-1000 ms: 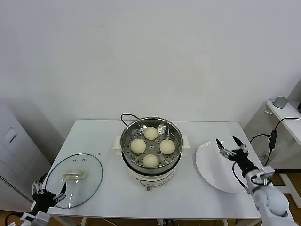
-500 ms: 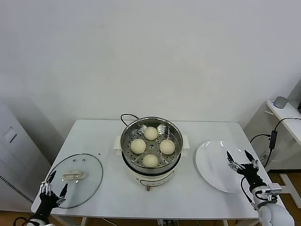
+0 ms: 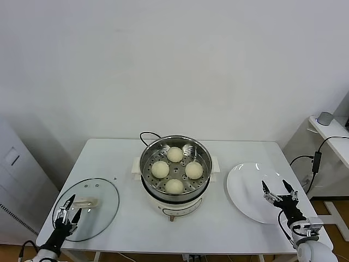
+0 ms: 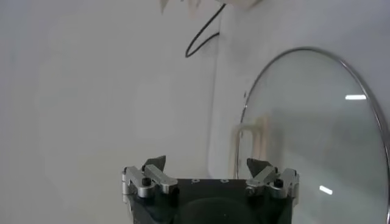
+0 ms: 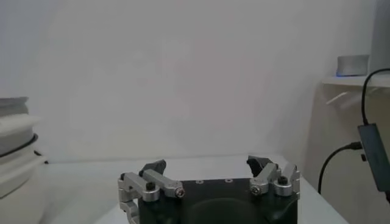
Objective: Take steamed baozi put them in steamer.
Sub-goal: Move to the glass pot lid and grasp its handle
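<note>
I read the scene as follows. Four steamed baozi (image 3: 174, 170) sat inside the steamer (image 3: 175, 164), arranged in a diamond on its perforated floor, none touching another. The steamer stood at the middle of the white bench (image 3: 125, 158), its black cord (image 3: 147, 136) trailing behind it. The left pincer (image 3: 68, 210) hung over the glass lid (image 3: 87, 208), fingers spread, gripping nothing. The right pincer (image 3: 280, 192) hung over the near part of the white plate (image 3: 245, 188), fingers likewise spread and empty. I saw both pincers well apart from the steamer.
</note>
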Robot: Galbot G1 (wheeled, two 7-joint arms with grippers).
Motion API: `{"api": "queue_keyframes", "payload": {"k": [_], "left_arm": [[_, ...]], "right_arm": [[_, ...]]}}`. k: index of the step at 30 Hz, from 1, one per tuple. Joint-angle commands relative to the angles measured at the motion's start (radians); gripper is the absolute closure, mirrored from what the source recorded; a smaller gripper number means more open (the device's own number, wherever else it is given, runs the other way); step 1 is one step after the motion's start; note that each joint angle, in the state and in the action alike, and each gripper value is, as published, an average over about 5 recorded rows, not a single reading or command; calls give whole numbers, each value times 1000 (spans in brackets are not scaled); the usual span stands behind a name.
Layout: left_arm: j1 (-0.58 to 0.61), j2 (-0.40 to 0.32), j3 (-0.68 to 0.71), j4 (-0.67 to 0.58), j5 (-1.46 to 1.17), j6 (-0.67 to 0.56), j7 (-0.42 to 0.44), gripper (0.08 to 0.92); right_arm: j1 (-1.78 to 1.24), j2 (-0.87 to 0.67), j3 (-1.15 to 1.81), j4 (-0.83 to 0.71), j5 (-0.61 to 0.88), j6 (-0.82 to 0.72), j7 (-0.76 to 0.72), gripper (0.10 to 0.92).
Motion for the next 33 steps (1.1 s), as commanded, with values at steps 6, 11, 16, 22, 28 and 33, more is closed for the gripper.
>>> {"api": "queue_keyframes", "payload": {"k": [6, 11, 16, 22, 28, 33], "left_arm": [[-135, -17, 7, 103, 141, -35, -55, 177], [-169, -21, 15, 132, 140, -26, -48, 177], [-183, -26, 20, 165, 113, -17, -36, 177], [-192, -31, 21, 190, 84, -20, -41, 211], [-186, -34, 22, 178, 72, -34, -46, 377], [-167, -35, 21, 157, 73, -48, -48, 524]], "right_arm": [[-7, 9, 2, -21, -19, 8, -10, 203], [-7, 9, 2, -21, -19, 9, -13, 203], [-4, 6, 6, -19, -17, 9, -13, 203], [1, -1, 17, -19, -16, 8, -12, 203], [0, -5, 22, -19, -15, 6, -13, 203], [1, -6, 23, -19, -17, 3, -13, 203]]}}
